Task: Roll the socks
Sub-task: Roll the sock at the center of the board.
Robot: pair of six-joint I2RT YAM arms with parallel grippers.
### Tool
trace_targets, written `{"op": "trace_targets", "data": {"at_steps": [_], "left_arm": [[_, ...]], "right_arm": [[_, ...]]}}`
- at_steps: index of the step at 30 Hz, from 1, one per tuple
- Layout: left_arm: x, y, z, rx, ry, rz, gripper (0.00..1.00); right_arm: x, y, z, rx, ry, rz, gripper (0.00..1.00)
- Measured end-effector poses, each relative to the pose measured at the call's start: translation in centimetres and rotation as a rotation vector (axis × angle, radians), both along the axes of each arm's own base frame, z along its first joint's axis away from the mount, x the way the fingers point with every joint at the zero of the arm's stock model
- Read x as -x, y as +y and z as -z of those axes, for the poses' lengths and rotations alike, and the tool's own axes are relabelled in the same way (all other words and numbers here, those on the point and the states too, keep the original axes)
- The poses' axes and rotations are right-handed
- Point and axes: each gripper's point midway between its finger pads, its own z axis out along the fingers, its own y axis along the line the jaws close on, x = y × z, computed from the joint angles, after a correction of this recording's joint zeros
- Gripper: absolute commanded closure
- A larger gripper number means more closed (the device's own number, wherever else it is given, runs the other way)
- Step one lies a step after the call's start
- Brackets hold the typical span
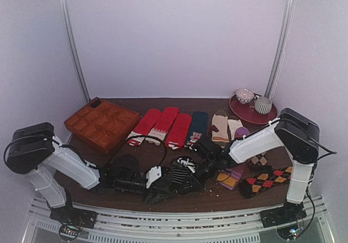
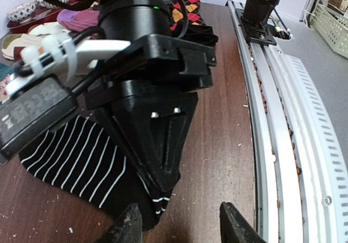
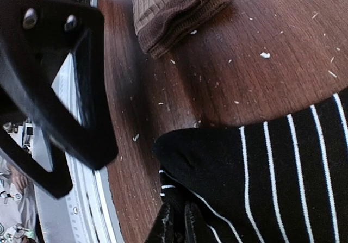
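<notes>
Right jaws pinching edge of striped sock (image 3: 272, 178), left jaws spread — sock's end just ahead of them.

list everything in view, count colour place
striped sock: one seen, black and white, front centre
red socks: three, red, back centre
teal sock: one, teal, beside red socks
cream socks: two, cream, back right
purple sock: one, purple and orange, front right
argyle socks: two, black-red-orange and brown-tan-black, front right
tan sock: one, tan, front edge
tray: one, orange, back left
plate: one, maroon, back right, bearing bowl, cup
left end effector: one, black, open by striped sock
right end effector: one, black, shut on striped sock
</notes>
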Motion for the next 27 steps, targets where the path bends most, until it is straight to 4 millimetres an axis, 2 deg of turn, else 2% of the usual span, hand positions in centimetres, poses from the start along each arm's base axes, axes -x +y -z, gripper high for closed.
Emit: {"op": "trace_targets", "data": {"at_steps": [6,9,15,20,27], "left_arm": [[0.2,-1.2,0.5,-0.004,-0.003,0.051,0.52],[0.2,-1.4,1.9,-0.033,0.008,0.062,0.55],[0.1,-1.5,4.0,-0.080,0.030,0.060,0.55],[-0.3,-2.0,3.8,-0.074,0.018,0.050,0.49],[-0.7,-2.0,2.8,-0.054,-0.018,0.032,0.49]], "right_arm": [[0.1,-0.1,0.0,0.004,0.061,0.014,0.92],[0.3,-0.3,0.0,0.011,0.088,0.017,0.92],[0.4,-0.5,0.0,0.019,0.112,0.016,0.92],[0.4,-0.6,0.1,0.021,0.126,0.015,0.91],[0.4,-0.6,0.0,0.022,0.137,0.012,0.91]]}}
